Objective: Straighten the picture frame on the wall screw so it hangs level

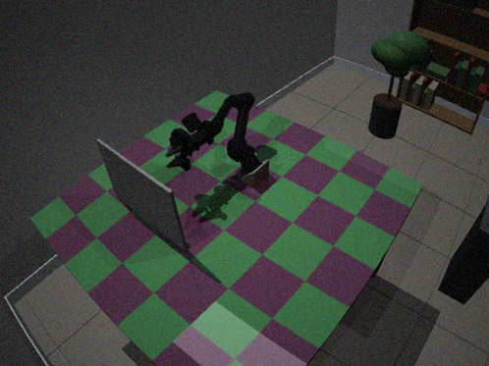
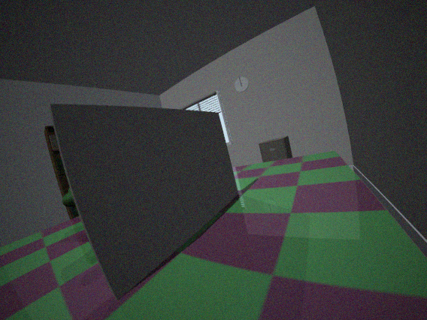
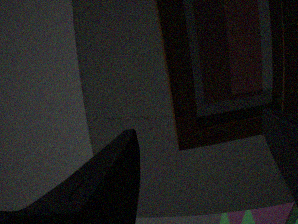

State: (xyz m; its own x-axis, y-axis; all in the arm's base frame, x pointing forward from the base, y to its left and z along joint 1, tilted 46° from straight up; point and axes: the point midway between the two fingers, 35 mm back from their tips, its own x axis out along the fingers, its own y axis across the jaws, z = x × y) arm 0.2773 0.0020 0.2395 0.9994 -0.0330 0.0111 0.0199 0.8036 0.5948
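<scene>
The picture frame shows only in the wrist view, at the upper right. It has a dark brown border, a grey mat and a dark reddish picture. Its lower edge rises to the right in this tilted view; its true tilt cannot be judged. The screw and the notched strip are hidden. The frame is out of sight in the top and exterior views, where the upright grey panel shows. My gripper is open and holds nothing. Its left finger is below and left of the frame, and its dark right finger is at the right edge of the wrist view.
The panel stands on a green and purple checkered table, with the arm on its far side in the top view. A potted plant, a bookcase and a dark cabinet stand on the floor beyond the table.
</scene>
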